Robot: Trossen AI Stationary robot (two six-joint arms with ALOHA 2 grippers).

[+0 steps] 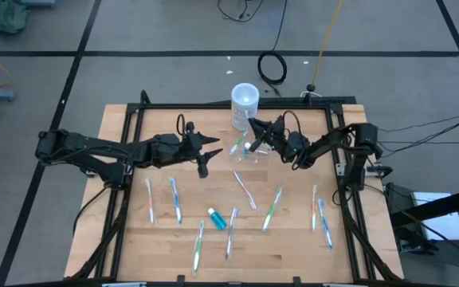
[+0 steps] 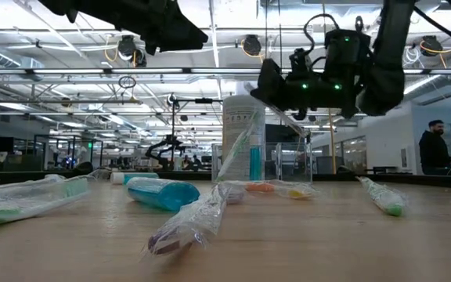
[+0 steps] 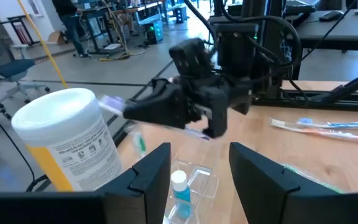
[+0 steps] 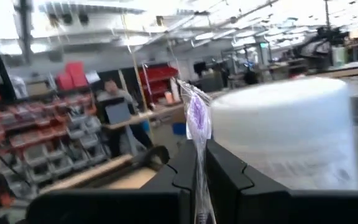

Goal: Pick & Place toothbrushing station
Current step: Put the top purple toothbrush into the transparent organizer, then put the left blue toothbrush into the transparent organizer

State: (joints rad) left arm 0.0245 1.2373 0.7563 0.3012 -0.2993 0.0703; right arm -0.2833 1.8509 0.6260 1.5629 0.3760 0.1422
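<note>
Right wrist view: right gripper (image 4: 201, 171) pinches wrapped toothbrush (image 4: 198, 118), white cylinder (image 4: 291, 130) just beyond. Left gripper (image 3: 194, 165) part open, empty, clear container (image 3: 191, 186) below.

You have the white cylinder (image 1: 245, 100) near the table's (image 1: 293, 247) far edge, about midway along it. Just in front of it stands the clear container (image 1: 252, 153), with a tube (image 1: 248, 148) and a toothbrush (image 1: 237, 145) in it. The remaining toothbrushes lie spread across the table's near half, from the left side to the right. Among them, another tube (image 1: 217, 218) lies near the middle, toward the near edge.
</note>
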